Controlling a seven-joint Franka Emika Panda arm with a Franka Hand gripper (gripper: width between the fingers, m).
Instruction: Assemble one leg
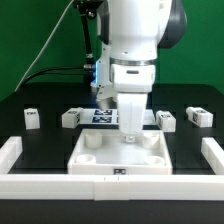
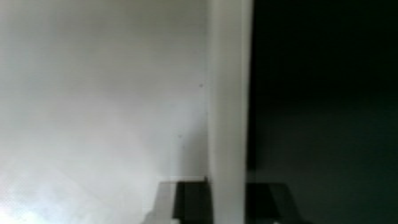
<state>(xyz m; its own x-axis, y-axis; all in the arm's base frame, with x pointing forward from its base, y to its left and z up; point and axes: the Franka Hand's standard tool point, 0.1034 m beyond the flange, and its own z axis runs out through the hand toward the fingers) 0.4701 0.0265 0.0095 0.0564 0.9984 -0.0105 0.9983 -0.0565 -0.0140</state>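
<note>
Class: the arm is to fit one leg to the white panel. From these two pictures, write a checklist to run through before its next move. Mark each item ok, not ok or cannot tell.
1. All four legs in sight on the table: ok.
2. Panel lies flat between the border rails: ok.
3. Panel's two near sockets look empty: ok. The far ones are behind the arm: cannot tell.
4. Gripper open or shut: cannot tell. The wrist view shows only a white edge close up.
5. A leg in the gripper: not ok, as all four are on the table.
</note>
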